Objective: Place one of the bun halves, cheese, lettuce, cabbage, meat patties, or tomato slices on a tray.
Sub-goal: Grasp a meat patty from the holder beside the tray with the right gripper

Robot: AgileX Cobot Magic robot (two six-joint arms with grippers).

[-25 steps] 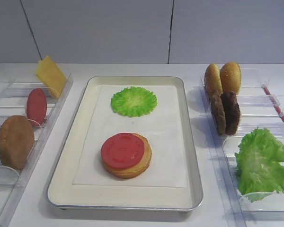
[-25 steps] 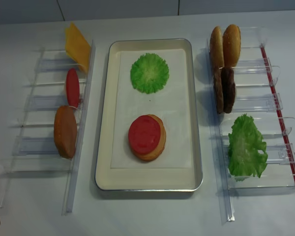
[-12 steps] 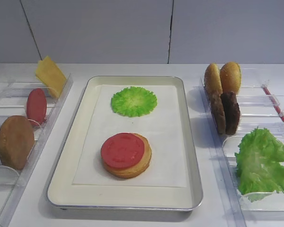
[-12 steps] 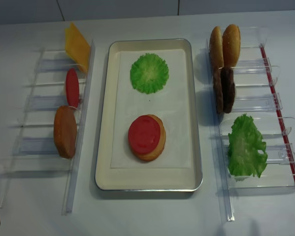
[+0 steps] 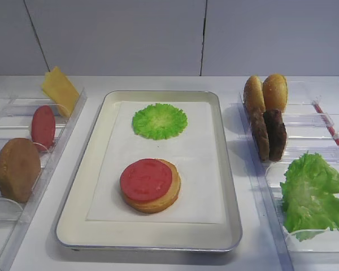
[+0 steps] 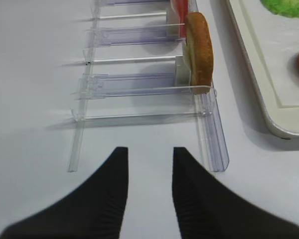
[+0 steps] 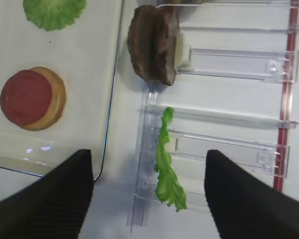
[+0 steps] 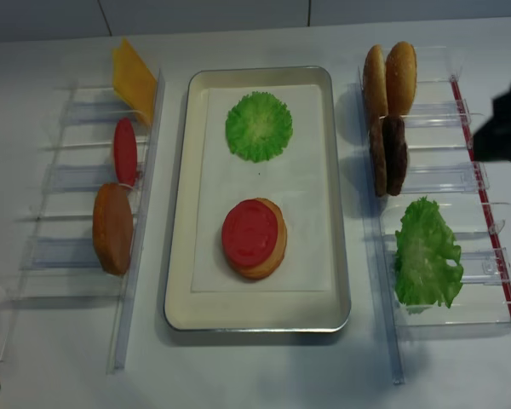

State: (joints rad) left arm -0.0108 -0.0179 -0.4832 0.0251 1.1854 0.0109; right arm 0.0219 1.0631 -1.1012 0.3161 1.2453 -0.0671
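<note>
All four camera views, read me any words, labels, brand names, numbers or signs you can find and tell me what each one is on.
None: no readable text in any view.
The cream rectangular metal-rimmed tray, its white paper liner, the clear plastic racks and the white table are all unmarked.
The red strip along the right rack carries no visible lettering.
The food pieces bear no labels.
</note>
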